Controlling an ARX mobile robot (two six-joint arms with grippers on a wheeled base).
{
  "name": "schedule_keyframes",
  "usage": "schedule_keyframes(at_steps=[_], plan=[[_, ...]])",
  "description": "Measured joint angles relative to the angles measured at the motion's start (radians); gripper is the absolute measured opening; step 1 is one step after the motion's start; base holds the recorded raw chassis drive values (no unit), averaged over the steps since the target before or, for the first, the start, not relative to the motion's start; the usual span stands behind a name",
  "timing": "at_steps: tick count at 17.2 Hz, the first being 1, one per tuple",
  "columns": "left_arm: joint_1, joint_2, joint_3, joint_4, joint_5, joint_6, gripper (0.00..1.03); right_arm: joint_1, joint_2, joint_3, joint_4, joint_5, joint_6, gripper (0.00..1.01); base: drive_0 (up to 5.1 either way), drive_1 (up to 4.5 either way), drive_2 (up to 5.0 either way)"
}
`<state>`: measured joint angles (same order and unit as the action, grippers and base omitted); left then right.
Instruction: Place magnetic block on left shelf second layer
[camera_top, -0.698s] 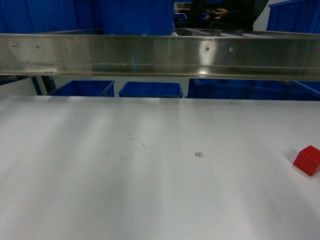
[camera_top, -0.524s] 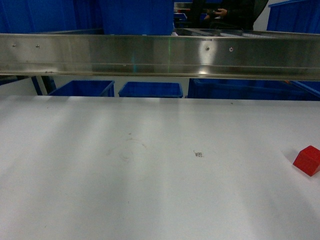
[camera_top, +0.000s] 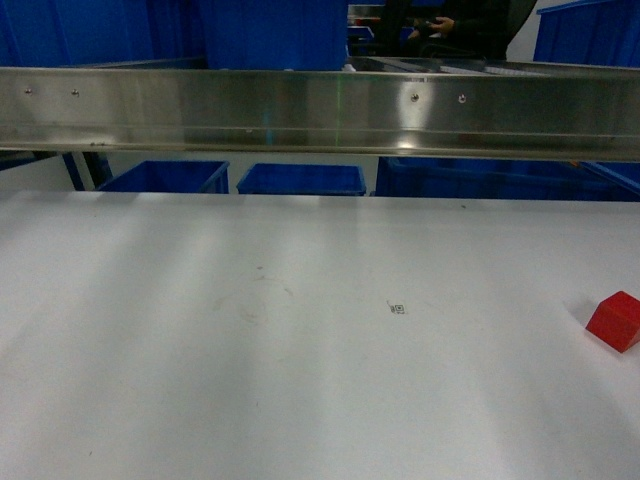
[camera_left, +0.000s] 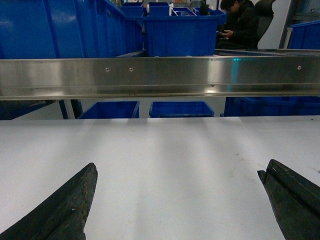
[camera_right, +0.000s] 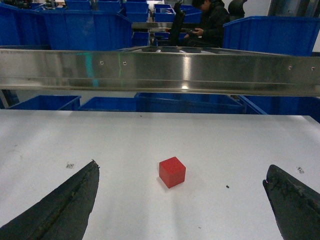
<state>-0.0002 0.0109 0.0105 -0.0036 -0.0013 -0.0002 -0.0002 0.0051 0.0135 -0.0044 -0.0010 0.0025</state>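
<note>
- The block (camera_top: 615, 321) is sitting on the white worktop (camera_top: 300, 380) at about 3 o'clock in the head view, near the right edge, with nothing touching it.
- In the right wrist view the block (camera_right: 172, 172) is lying ahead of the right gripper (camera_right: 182, 210), roughly at 12 o'clock between the two dark fingers (camera_right: 60, 210), apart from both.
- The right jaws are standing wide open, holding nothing.
- The left gripper (camera_left: 180, 205) is likewise showing its jaws spread wide, with only bare worktop (camera_left: 165, 165) lying between its fingers (camera_left: 60, 210).
- Neither gripper is showing in the head view.
- A steel rail (camera_top: 320, 110) is running across the head view at 12 o'clock, above the far side of the worktop.
- Blue bins (camera_top: 300, 179) are standing behind and under the rail.
- A small printed mark (camera_top: 398, 308) is lying on the worktop near the middle, well apart from the block.
- A seated person (camera_right: 205, 25) in dark clothes is showing beyond the bins at 12 o'clock in the right wrist view.
</note>
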Motion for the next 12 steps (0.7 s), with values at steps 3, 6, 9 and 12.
schedule_keyframes(at_steps=[3, 6, 9, 12], plan=[[0.000, 0.000, 0.000, 0.000, 0.000, 0.000, 0.98, 0.071, 0.083, 0.004, 0.037, 0.087, 0.013, 0.98, 0.0, 0.00, 0.0], [0.000, 0.000, 0.000, 0.000, 0.000, 0.000, 0.98, 0.144, 0.230, 0.021, 0.134, 0.125, 0.033, 0.98, 0.0, 0.00, 0.0], [0.000, 0.000, 0.000, 0.000, 0.000, 0.000, 0.98, 0.180, 0.786, 0.215, 0.482, 0.133, 0.102, 0.98, 0.0, 0.00, 0.0], [0.000, 0.000, 0.000, 0.000, 0.001, 0.000, 0.98, 0.129, 1.701, 0.678, 0.507, 0.221, 0.114, 0.98, 0.0, 0.00, 0.0]])
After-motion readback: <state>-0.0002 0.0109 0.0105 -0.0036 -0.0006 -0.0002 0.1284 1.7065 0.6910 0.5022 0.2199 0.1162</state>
